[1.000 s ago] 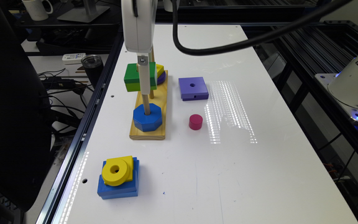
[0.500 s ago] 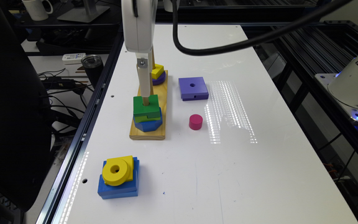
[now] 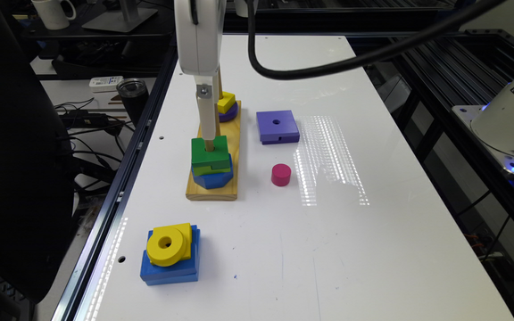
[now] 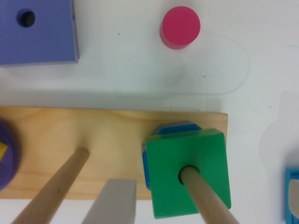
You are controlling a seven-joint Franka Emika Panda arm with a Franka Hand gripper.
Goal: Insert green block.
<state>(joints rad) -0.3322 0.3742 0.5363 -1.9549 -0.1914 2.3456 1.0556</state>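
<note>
- Wooden board [image 3: 234, 180] on the desk [image 3: 373, 245], lying along the 12-to-6 line of the exterior view, with three upright pegs.
- On the 6 o'clock peg [image 4: 205, 196]: blue octagon [image 3: 212, 179] at the bottom, green block [image 3: 210, 156] stacked on top, peg passing through its centre hole.
- Green block seated low, touching the octagon, turned slightly against it; lime lower layer visible under the dark green top.
- Middle peg [image 4: 51, 186] bare.
- On the 12 o'clock peg: purple ring [image 3: 231, 115] below, small yellow piece [image 3: 226, 102] above.
- At 3 o'clock of the board, loose on the desk: purple square [image 3: 277, 126] farther back, pink cylinder [image 3: 281, 174] nearer, apart from each other.
- At 7 o'clock of the board, well apart: blue block [image 3: 170, 269] carrying a yellow ring [image 3: 165, 244] that rests on a yellow square.
- Tool [image 3: 207, 133] directly above the green block, hanging just beside the peg.
- One grey finger [image 4: 112, 200] seen in the wrist view, between the middle peg and the green block, clear of the block's edge.
- Cannot tell how wide the tool stands; nothing seen gripped by it.
- White arm [image 3: 199, 35] coming straight down from 12 o'clock, tool pointing vertically at the board.
- Black cable [image 3: 328, 67] sweeping from the arm toward 2 o'clock.
</note>
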